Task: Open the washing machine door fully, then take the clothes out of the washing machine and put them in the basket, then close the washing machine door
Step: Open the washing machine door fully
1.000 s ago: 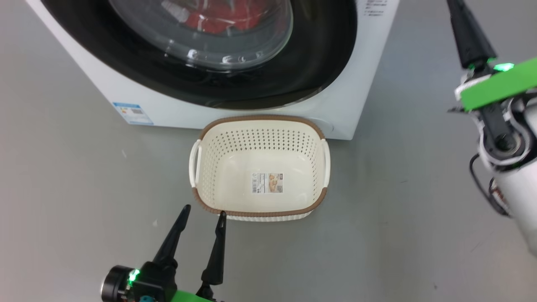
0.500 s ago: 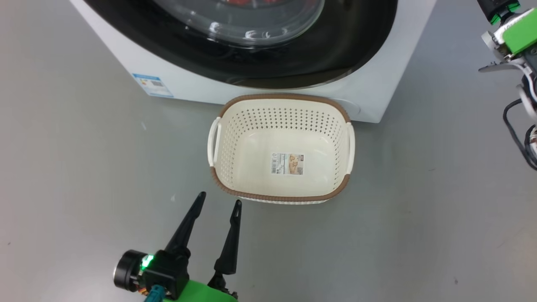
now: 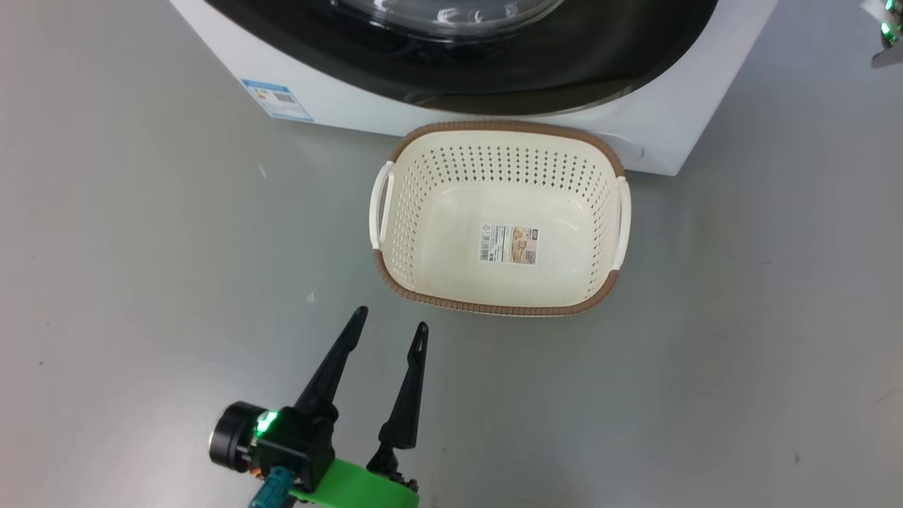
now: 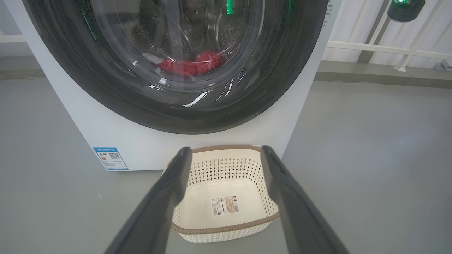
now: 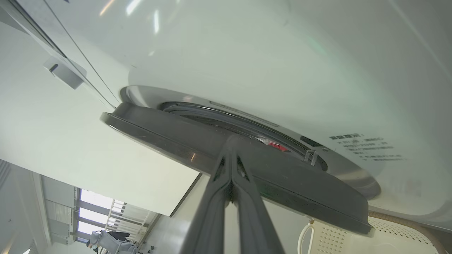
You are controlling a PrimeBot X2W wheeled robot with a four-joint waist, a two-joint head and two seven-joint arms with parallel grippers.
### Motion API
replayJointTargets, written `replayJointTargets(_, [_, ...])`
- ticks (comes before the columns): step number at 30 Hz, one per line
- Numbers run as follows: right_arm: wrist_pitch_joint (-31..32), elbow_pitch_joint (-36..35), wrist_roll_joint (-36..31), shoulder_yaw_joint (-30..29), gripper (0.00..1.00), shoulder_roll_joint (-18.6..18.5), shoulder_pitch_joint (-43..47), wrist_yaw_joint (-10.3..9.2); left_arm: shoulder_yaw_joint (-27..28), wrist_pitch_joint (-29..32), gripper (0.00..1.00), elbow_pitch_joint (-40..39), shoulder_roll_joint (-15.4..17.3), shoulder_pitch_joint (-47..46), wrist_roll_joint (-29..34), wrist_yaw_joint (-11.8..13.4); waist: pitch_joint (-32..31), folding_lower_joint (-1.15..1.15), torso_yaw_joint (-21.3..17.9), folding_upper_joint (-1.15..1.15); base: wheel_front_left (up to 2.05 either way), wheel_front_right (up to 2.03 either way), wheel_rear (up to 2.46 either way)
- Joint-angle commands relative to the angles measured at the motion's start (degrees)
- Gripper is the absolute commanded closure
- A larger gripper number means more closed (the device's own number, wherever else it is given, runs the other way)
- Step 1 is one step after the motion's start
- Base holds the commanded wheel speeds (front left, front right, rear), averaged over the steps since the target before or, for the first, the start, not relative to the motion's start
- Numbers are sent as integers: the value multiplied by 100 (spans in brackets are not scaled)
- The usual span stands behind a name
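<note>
The washing machine [image 3: 338, 106] stands at the top of the head view, and its black-rimmed door [image 3: 600, 70] faces the floor area. Red clothes [image 4: 192, 66] lie in the drum behind the glass. In the right wrist view the door [image 5: 169, 135] stands slightly ajar. My right gripper [image 5: 231, 141] is shut, with its tips at the door's rim, and a strip of red clothes [image 5: 277, 146] shows in the gap. The cream basket [image 3: 494, 307] sits on the floor against the machine with nothing but a sticker inside. My left gripper [image 3: 391, 319] hovers open just short of the basket's near-left corner, holding nothing.
Grey floor lies all around the basket. A blue label [image 3: 276, 99] marks the machine's lower front. A white railing [image 4: 381, 47] runs behind the machine on the right. A person [image 5: 106, 241] stands far off in the room. A bit of my right arm [image 3: 887, 35] shows at the top right.
The head camera has moved, so the basket and machine sit higher and further right in the picture. My right arm has slid almost out at the top right. The left gripper stays open.
</note>
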Motion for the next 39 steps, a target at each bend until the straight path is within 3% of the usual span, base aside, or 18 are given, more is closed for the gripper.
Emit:
replayJointTargets(1, [198, 17, 86, -20, 100, 28, -229, 3, 118, -54, 0, -160, 48, -157, -34, 51, 148, 0, 87, 0, 0, 0, 0])
replayJointTargets(24, [917, 681, -114, 57, 100, 206, -953, 3, -142, -54, 0, -238, 48, -403, -242, 172, 517, 0, 310, 0, 0, 0, 0])
replayJointTargets(39, [1158, 463, -282, 167, 100, 298, -771, 3, -224, -54, 0, -228, 48, -486, -325, 236, 459, 0, 289, 0, 0, 0, 0])
